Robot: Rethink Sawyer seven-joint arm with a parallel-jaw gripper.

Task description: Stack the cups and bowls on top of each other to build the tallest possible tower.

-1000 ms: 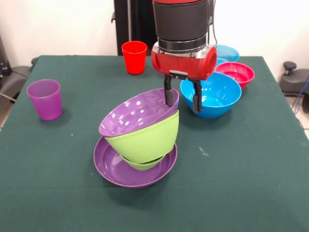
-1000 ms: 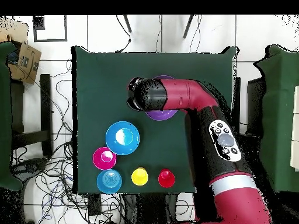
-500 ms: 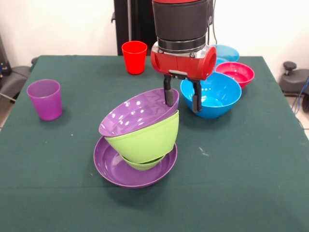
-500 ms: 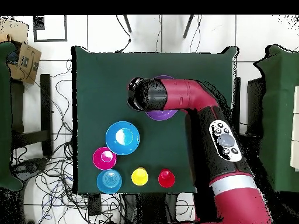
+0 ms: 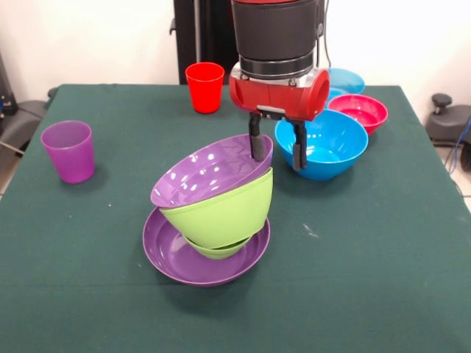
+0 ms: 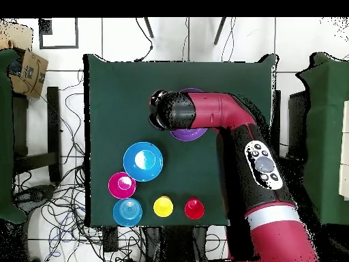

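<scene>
Right now the gripper (image 5: 277, 151) hangs with its fingers spread apart, holding nothing; one finger sits at the raised rim of the top purple bowl (image 5: 210, 170), the other just outside it, on the side of the blue bowl (image 5: 322, 143). The tower so far is a flat purple bowl (image 5: 176, 254) on the green table (image 5: 383, 250), a small green bowl in it, a larger lime green bowl (image 5: 221, 209) tilted on that, and that tilted purple one on top, leaning down to one side. The blue bowl stands near the pile, with a pink-red bowl (image 5: 360, 110) and a light blue one (image 5: 346, 78) behind it. A red cup (image 5: 204, 87) and a purple cup (image 5: 68, 151) stand well apart from it all.

My worry is the tilt. If the finger drags against that rim as the arm moves, the top bowl could slide off or pull the lime one over. Anything set on such a slanted bowl would likely slip, too.
</scene>
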